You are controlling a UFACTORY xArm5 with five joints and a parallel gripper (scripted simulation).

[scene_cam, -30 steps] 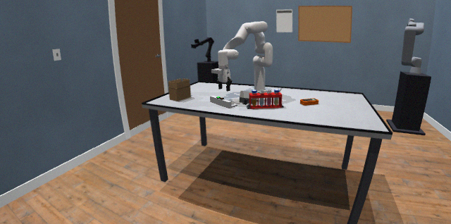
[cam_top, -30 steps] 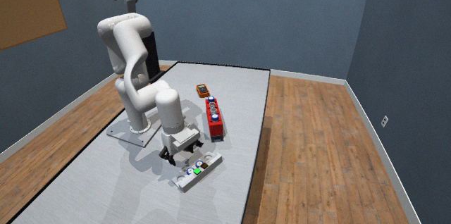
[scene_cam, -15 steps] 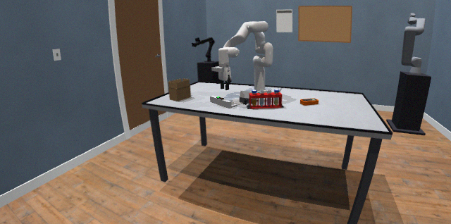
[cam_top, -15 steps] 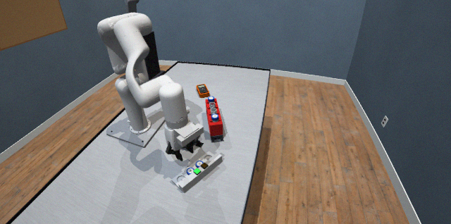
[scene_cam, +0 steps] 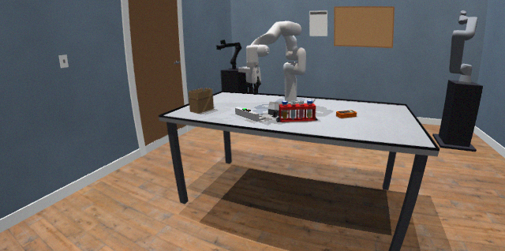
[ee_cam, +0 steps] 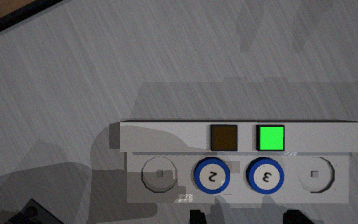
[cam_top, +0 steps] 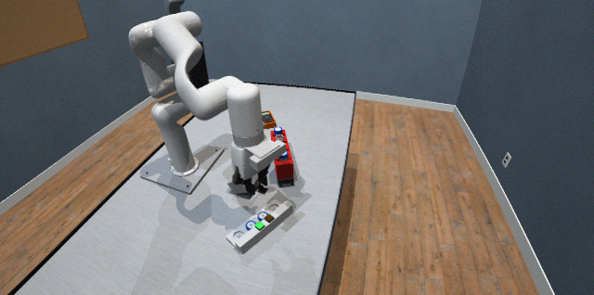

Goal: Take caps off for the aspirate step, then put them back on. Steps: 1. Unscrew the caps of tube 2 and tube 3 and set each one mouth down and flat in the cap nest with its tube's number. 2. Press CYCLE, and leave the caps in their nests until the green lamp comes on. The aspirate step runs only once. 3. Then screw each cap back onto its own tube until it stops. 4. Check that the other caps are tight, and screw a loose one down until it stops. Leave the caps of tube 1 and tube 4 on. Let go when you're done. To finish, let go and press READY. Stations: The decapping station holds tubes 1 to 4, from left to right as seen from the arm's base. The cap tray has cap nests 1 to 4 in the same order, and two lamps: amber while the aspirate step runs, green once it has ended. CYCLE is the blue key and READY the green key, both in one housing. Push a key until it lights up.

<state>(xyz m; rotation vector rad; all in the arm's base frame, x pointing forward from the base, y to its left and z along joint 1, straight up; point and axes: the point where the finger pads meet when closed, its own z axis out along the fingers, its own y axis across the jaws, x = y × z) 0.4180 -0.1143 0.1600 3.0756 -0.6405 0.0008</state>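
Note:
The grey cap tray [ee_cam: 240, 160] lies on the table below my gripper. Cap 2 [ee_cam: 212, 175] and cap 3 [ee_cam: 266, 175], white with blue rims, sit flat in the two middle nests. The outer nests [ee_cam: 159, 173] [ee_cam: 316, 174] are empty. The green lamp [ee_cam: 271, 138] is lit and the amber lamp [ee_cam: 224, 138] is dark. My gripper [ee_cam: 245, 217] hovers above the tray's near edge, fingers partly apart, with nothing between them. In the top view the gripper [cam_top: 248, 185] is between the tray [cam_top: 260, 225] and the red tube rack [cam_top: 283, 158]. Blue-white caps [cam_top: 278, 130] [cam_top: 284, 155] show on the rack's end tubes.
An orange device [cam_top: 267, 119] lies beyond the rack. A cardboard box [scene_cam: 200, 99] stands at the table's left end. The tray [scene_cam: 250, 114] and the rack [scene_cam: 297, 111] sit near the table's front edge. A dark object [ee_cam: 30, 215] shows at the wrist view's lower left.

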